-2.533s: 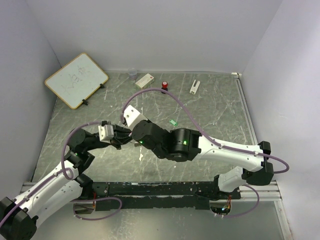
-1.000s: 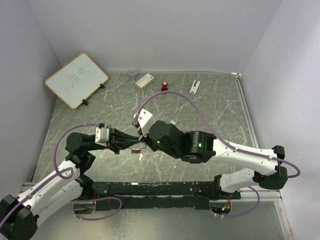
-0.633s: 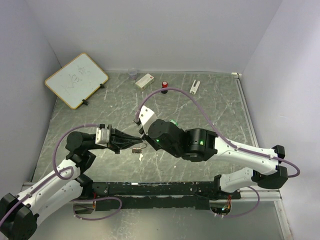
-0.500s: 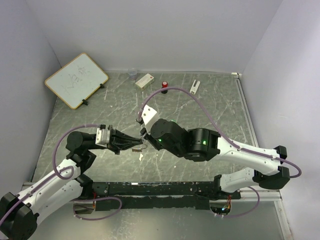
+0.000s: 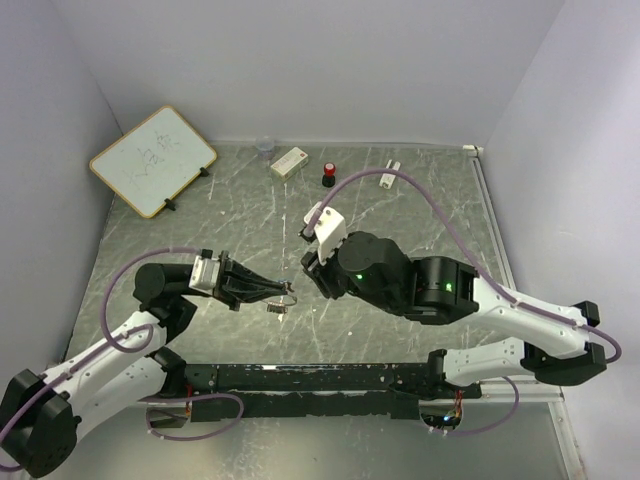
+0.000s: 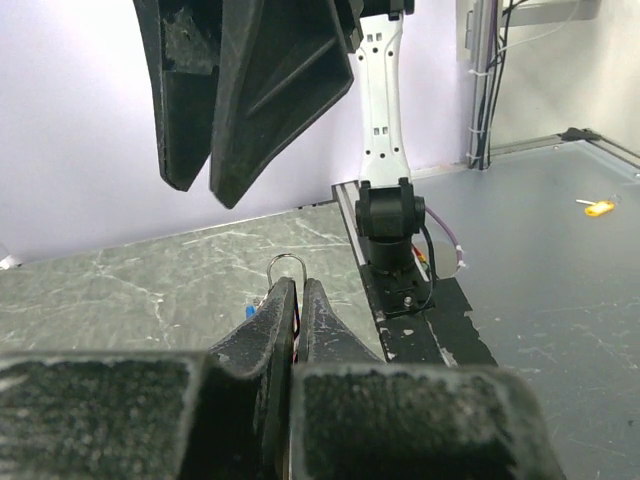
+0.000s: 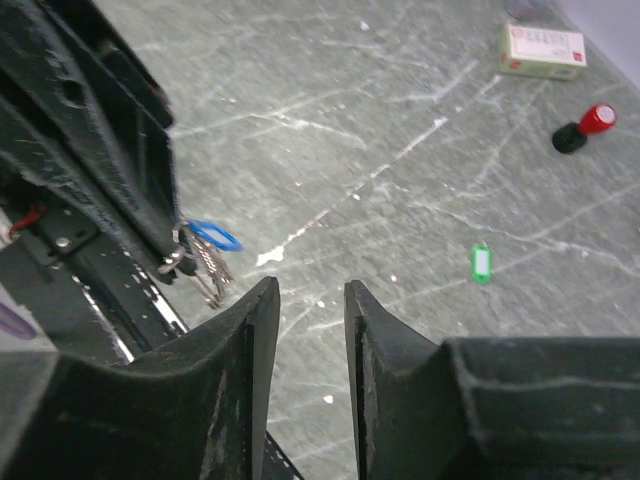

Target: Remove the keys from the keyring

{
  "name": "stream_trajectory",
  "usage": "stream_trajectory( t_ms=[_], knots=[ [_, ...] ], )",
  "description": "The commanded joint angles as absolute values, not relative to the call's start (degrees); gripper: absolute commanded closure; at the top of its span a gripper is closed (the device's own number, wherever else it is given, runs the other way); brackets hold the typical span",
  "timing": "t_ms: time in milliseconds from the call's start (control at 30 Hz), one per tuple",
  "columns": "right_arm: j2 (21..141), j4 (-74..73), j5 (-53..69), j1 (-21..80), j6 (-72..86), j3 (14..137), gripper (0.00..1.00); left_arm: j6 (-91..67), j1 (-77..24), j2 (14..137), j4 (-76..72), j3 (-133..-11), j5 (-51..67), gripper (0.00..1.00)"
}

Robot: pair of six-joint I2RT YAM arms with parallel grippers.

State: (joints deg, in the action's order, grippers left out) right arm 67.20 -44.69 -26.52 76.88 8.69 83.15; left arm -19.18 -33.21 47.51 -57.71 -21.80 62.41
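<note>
My left gripper (image 5: 282, 292) is shut on the keyring (image 5: 288, 288), a thin wire loop that pokes out past the fingertips in the left wrist view (image 6: 287, 263). Several keys (image 7: 205, 270) hang from the keyring below the left fingers (image 7: 120, 150), one with a blue head (image 7: 214, 237). A green key (image 7: 482, 264) tag lies loose on the table. My right gripper (image 5: 307, 263) is open and empty, a little above and to the right of the keyring. Its jaws (image 7: 312, 292) stand apart with nothing between them, and its fingers (image 6: 250, 90) are off to the right of the ring.
A whiteboard (image 5: 152, 160) leans at the back left. A white box (image 5: 289, 161), a red-capped black knob (image 5: 328, 177), a small clear cup (image 5: 265, 148) and a white piece (image 5: 388, 176) stand along the back edge. A black rail (image 5: 320, 378) runs along the table's near edge.
My right gripper, close against the left fingertips at the ring before, has drawn back up and to the right, open and empty. The left gripper has shifted a little and still holds the ring.
</note>
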Motion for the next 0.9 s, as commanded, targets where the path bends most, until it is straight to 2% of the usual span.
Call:
stream_trajectory(
  t_ms=[0, 200, 467, 867],
  knots=[
    [64.2, -38.1, -19.0, 76.9, 6.5, 79.3, 0.66, -25.8, -33.5, 49.8, -69.8, -23.3, 65.5, 0.93],
    [61.1, -32.8, -16.9, 76.9, 6.5, 72.8, 0.67, -29.6, -33.5, 50.9, -75.1, -23.7, 66.2, 0.93],
    [59.1, -27.0, -14.1, 77.0, 6.2, 66.6, 0.69, -26.4, -33.5, 47.5, -67.8, -25.1, 65.3, 0.93],
    [59.7, -23.5, -12.3, 77.0, 4.6, 66.2, 0.68, -27.0, -33.5, 47.5, -68.3, -24.9, 65.0, 0.93]
  ],
)
